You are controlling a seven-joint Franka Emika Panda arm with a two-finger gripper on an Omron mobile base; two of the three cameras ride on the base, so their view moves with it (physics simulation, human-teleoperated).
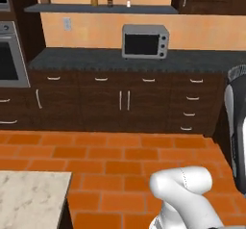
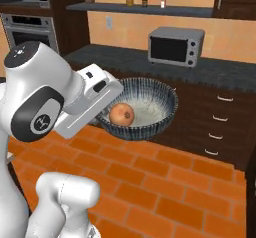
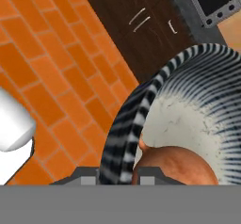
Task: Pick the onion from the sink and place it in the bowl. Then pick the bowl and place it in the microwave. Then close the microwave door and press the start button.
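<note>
Stretching across the back of the kitchen, the dark worktop [image 1: 96, 58] is carrying a small silver toaster oven [image 1: 144, 41] above a run of dark wood cabinets [image 1: 125, 100], and the orange tiled floor [image 1: 110, 160] is spreading out before them. A corner of a pale marble worktop [image 1: 29, 199] is showing low in the left base view. In the right base view the white arm [image 2: 45, 107] is reaching forward and holding the bowl [image 2: 150, 102] up in the air over the floor, in front of the cabinets. This bowl is looking dark-striped on its wall with a pale inside. The tool [image 3: 120, 176] is sitting closed on the bowl's near rim, one finger on each side of the wall. The onion [image 2: 122, 115] is lying inside the bowl, close to the gripped edge.
</note>
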